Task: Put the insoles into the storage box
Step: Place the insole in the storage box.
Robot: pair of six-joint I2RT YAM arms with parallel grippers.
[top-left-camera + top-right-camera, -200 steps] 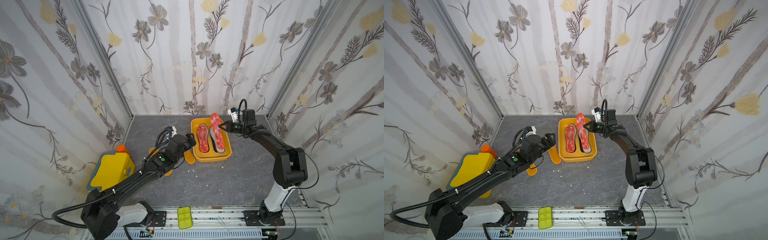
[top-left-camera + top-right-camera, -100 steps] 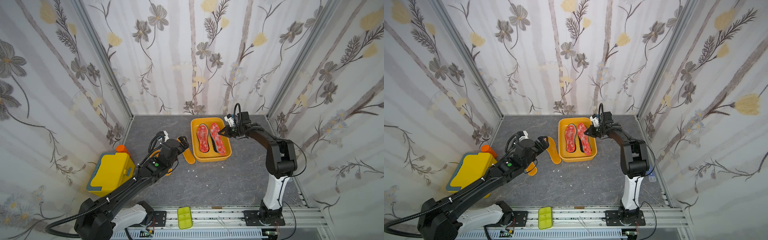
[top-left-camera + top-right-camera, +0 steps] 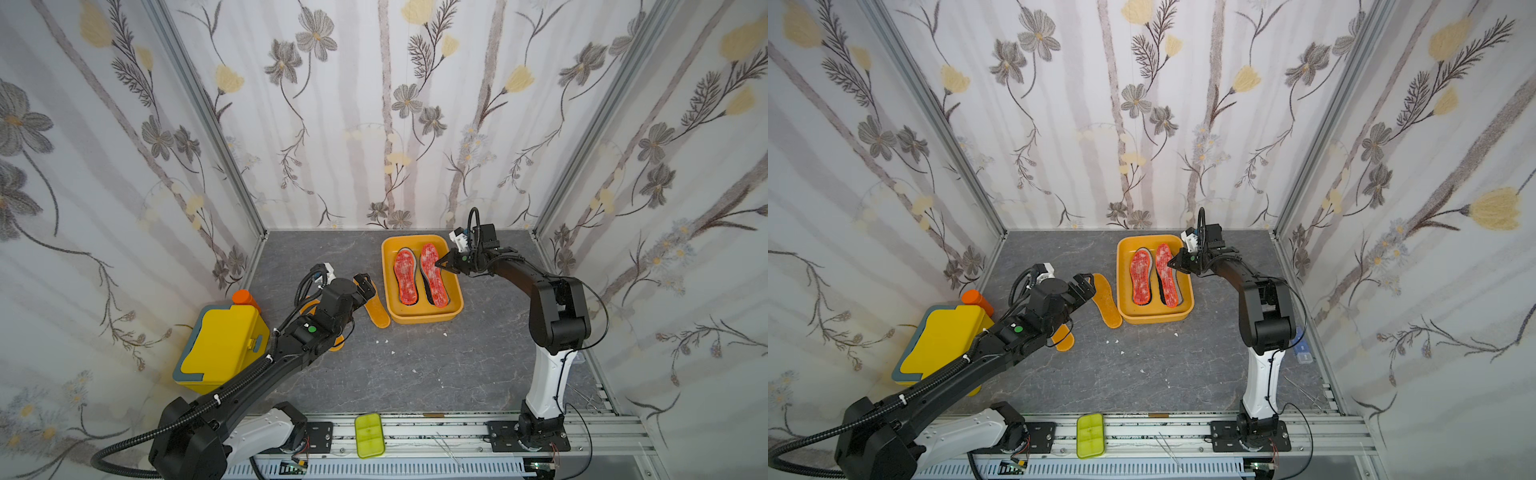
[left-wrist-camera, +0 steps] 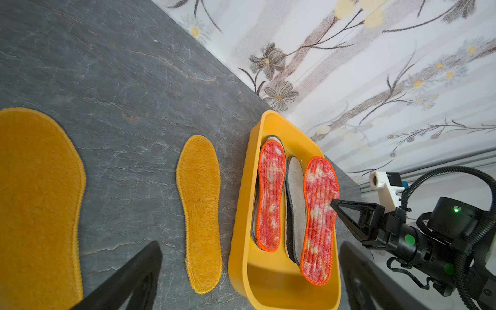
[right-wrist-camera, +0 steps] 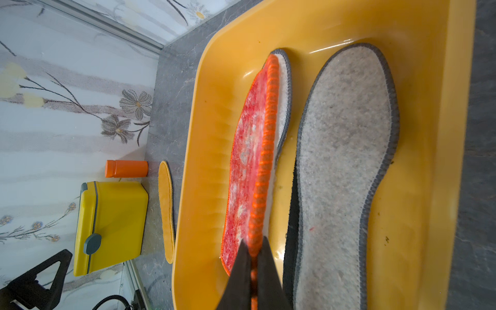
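Orange-yellow insoles (image 4: pixel 200 212), two, are seen on the tabletop (image 4: pixel 134 80) just ahead of the released left hand (image 3: pixel 366 286): work judged remaining. Beyond, grey-white felt insoles (image 5: pixel 343 161) and red-orange insoles (image 4: pixel 269 193) are stowed in the storage box (image 4: pixel 240 214), one red-orange edge pinched by the clenched right hand (image 4: pixel 334 206).

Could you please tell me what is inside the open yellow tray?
Two red speckled insoles, one pinched by the right gripper, over grey felt insoles; anything beneath those is hidden.

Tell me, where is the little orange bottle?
In a top view the orange bottle stands on the table at the robot's left, just beyond the far corner of the yellow lidded box.
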